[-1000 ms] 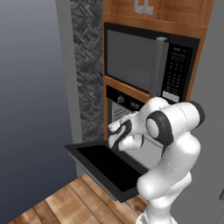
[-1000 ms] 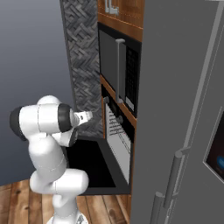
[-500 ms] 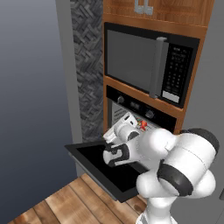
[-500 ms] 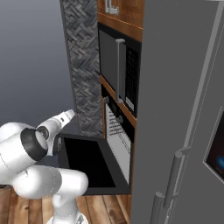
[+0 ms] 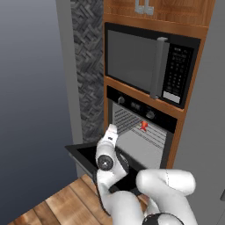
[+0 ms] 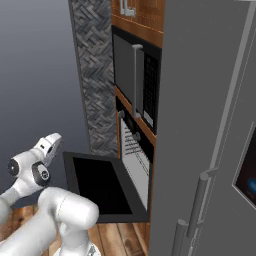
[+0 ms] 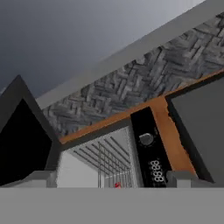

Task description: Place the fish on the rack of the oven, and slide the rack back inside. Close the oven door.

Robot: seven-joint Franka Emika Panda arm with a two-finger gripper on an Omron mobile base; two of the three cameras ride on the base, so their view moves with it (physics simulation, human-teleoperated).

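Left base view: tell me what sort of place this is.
A rendered home kitchen, most likely: a built-in oven with its oven door dropped open, a black microwave above it in brown wood cabinetry, and wood plank flooring.

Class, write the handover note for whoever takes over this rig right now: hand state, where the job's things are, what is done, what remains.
Hand: holding nothing; open or shut cannot be told. It is outside the oven, past the outer edge of the oven door.
Fish: lying on the rack inside the oven cavity.
Oven door: fully open, lying flat.
Done: fish placed; rack appears to be pushed in.
Left: close the oven door.
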